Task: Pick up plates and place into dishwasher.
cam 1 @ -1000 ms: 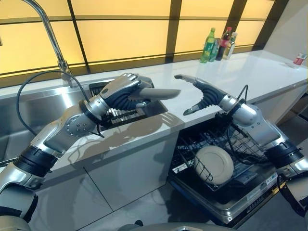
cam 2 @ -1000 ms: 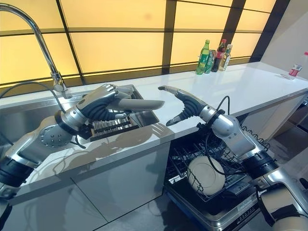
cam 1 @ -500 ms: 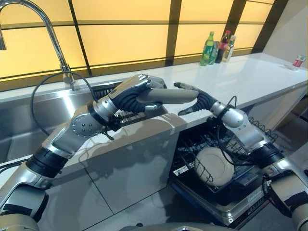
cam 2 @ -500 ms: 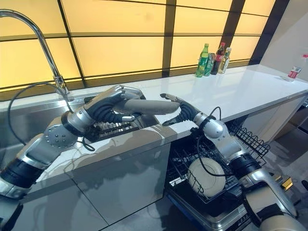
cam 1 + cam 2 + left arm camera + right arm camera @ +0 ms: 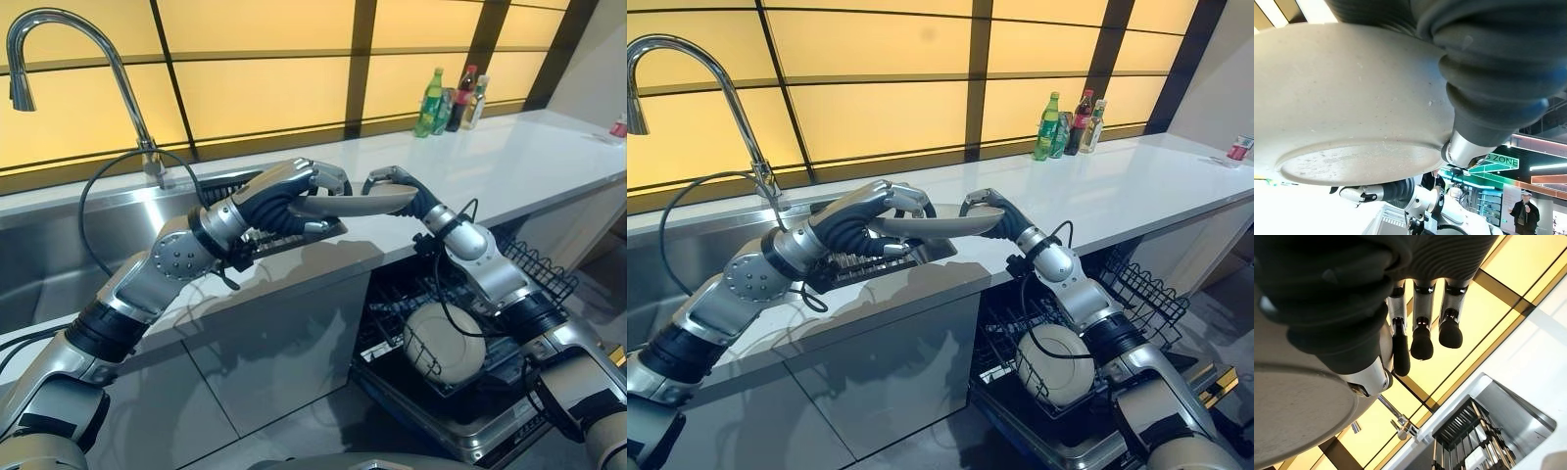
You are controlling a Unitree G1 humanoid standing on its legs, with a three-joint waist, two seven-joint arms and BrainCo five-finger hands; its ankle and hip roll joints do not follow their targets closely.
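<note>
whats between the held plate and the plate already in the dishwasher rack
In the left eye view, the right hand and its arm span from the grey plate down toward the racked plate; the counter edge lies between too.

Bottles [image 5: 449, 98] stand on countertop [image 5: 549, 147]; tap [image 5: 59, 59] over sink [image 5: 59, 255].

Pale grey speckled plate [image 5: 358, 203], white plate [image 5: 446, 341] in black wire dishwasher rack [image 5: 534, 274], white counter [image 5: 509, 157], steel sink [image 5: 59, 245] and chrome tap [image 5: 73, 59], amber window panels [image 5: 265, 88] with dark frames, green bottle [image 5: 428, 96] beside darker ones.
</note>
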